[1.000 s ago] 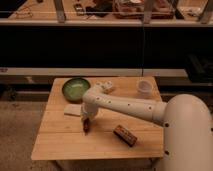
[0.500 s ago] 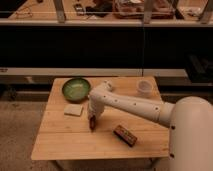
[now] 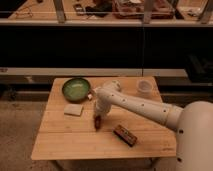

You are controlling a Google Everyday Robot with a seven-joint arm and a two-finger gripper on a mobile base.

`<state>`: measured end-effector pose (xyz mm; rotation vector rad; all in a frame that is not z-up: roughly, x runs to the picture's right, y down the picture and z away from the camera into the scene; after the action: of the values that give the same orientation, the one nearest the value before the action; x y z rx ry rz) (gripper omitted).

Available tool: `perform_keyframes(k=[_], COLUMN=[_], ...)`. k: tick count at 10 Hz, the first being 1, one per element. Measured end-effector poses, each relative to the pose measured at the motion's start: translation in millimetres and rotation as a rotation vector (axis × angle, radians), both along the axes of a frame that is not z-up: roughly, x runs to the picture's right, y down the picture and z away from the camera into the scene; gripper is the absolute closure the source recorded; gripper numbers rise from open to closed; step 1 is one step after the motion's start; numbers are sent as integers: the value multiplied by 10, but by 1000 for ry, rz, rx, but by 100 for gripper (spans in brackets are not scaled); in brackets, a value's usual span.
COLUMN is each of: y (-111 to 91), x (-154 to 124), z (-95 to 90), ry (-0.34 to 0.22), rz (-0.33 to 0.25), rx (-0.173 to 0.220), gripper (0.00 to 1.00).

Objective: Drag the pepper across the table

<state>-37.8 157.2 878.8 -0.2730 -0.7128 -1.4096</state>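
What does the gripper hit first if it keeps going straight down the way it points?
The pepper: the gripper points down right at it, near the table's middle. Under that lies the table. Whether they already touch is unclear.

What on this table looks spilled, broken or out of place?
Nothing stands out. The end effector is down at the pepper near the middle of the table. The green bowl, white cup, pale square and box lie apart, none spilled.
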Motion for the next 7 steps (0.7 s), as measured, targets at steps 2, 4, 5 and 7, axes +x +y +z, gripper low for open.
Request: perform_keyframes(k=[2,4,5,7], y=[6,20,23,11], x=[182,296,397,586], z=[22,32,38,29], ry=[14,23,33,56], rz=[25,44,51,57], rx=[-12,-23,-28,-29], gripper=[88,88,88,88])
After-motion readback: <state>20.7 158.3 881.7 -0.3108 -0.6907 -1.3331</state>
